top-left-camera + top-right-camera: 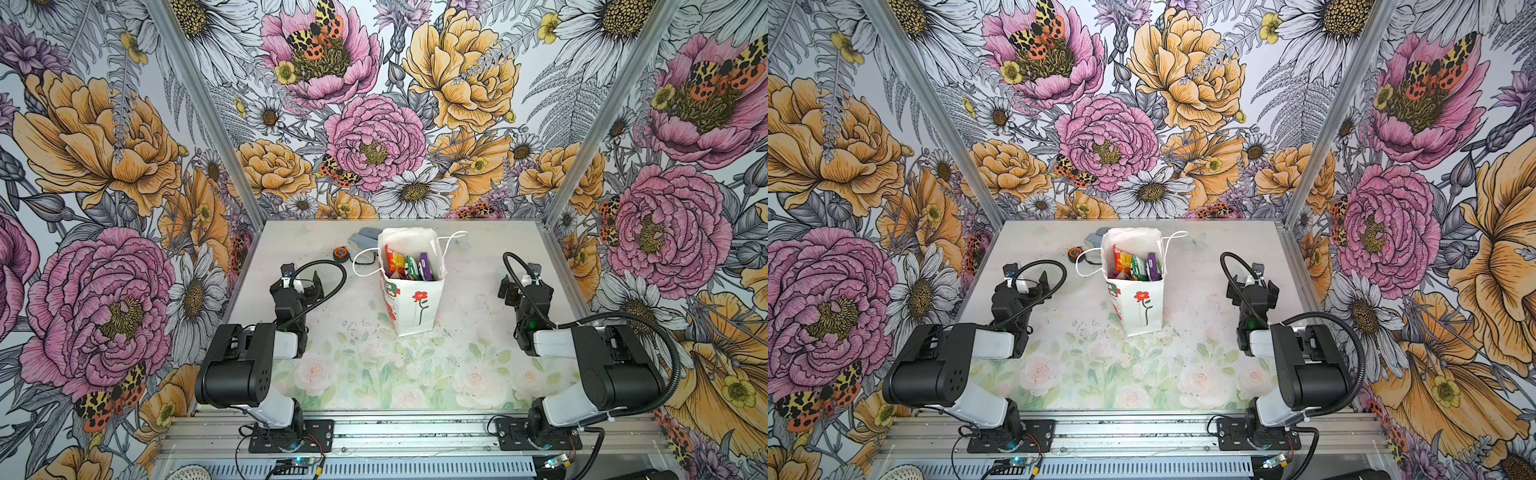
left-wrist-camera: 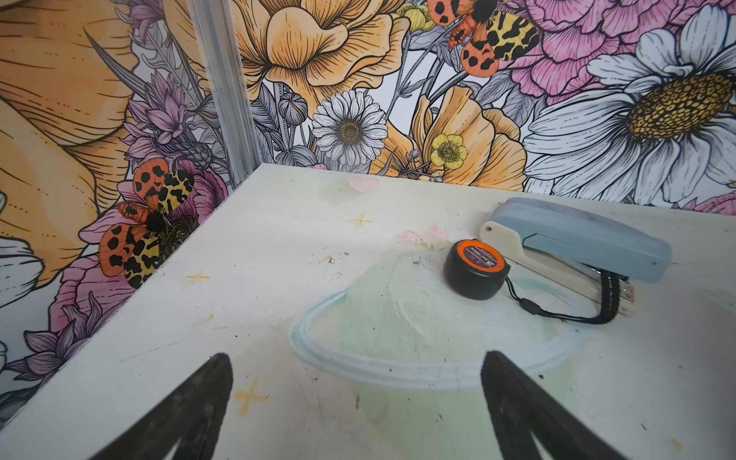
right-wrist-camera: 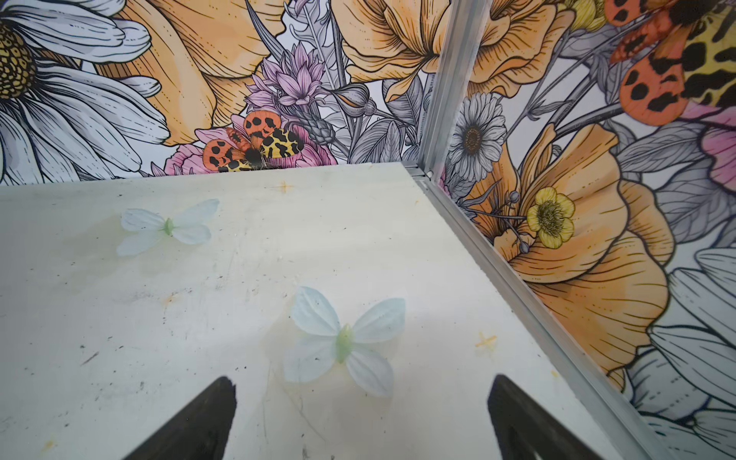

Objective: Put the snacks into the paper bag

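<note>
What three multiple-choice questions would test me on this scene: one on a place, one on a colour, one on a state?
1. Where are the snacks?
A) piled by the left wall
B) inside the paper bag
C) lined up along the front rail

2. What colour is the flower printed on the bag's front?
A) blue
B) yellow
C) red

3. How do the left pincer and the right pincer stand?
A) both open and empty
B) both shut on packets
C) one open, one shut

Answers:
1 B: packet tops show in the bag's open mouth in both top views.
2 C: red petals sit on a green stem.
3 A: each wrist view shows the tips wide apart, gripping nothing.
</note>
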You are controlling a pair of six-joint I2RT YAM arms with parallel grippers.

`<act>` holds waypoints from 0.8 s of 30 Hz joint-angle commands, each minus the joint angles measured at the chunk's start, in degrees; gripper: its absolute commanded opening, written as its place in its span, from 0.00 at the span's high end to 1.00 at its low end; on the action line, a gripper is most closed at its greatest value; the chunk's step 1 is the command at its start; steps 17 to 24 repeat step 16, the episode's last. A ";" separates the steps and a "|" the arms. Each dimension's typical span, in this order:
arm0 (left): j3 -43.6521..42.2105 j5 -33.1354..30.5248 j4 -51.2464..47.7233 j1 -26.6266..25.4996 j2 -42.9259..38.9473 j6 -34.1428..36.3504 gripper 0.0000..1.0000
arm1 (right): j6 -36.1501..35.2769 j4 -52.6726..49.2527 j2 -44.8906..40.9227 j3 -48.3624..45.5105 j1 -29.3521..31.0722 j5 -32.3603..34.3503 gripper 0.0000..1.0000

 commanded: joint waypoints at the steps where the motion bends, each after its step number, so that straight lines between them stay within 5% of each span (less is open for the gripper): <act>1: -0.10 0.65 0.17 0.32 -0.26 -0.72 0.01 | 0.78 2.00 0.30 -0.11 -0.07 -0.54 0.00; 24: -0.14 0.73 0.13 0.32 -0.26 -0.67 0.01 | 1.27 1.37 0.14 0.03 -0.49 -1.44 0.00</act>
